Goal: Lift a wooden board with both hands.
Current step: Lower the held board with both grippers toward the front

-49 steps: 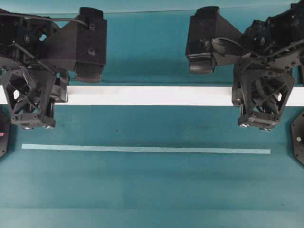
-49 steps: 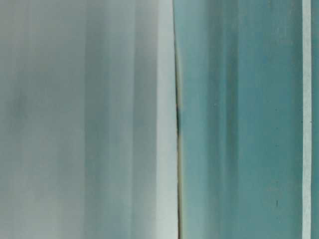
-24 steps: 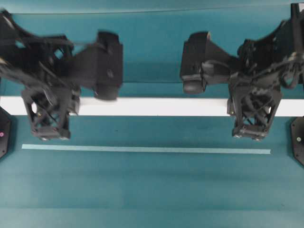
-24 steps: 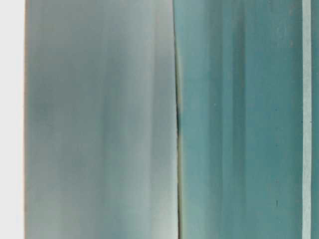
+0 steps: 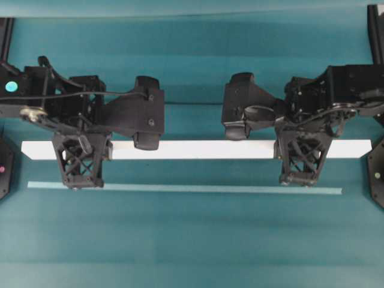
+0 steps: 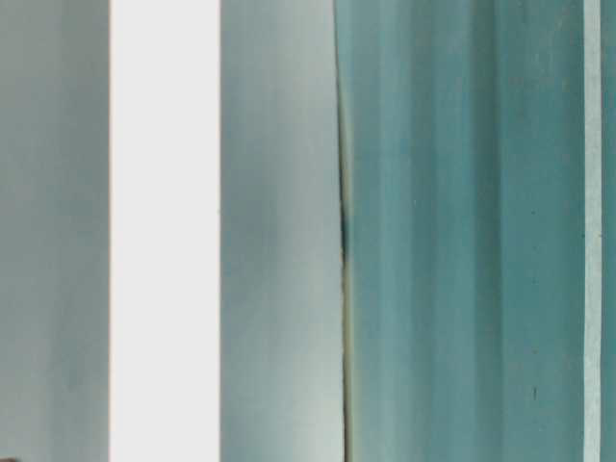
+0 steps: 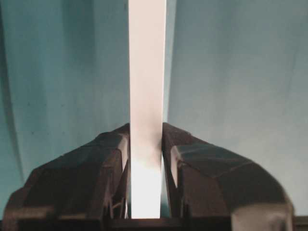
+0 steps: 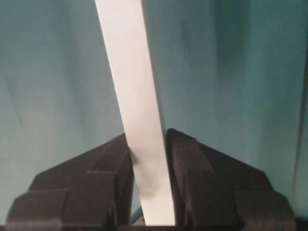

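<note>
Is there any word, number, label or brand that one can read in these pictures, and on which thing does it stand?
None can be read.
Long white wooden board: plain, no print.
Thin pale teal strip: plain.
Black left end effector and right end effector: no lettering visible.
Round cyan sticker on the left arm: blank.

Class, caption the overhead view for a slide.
Two grippers, left and right, clamp a white board above a teal strip.

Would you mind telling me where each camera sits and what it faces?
Overhead: looks straight down; both arms, wooden board, teal strip.
Table-level: close and blurred; white band, teal cloth, no robot parts.
Left wrist: behind left tool, along the clamped board.
Right wrist: same for right tool.
Shared: the board.
</note>
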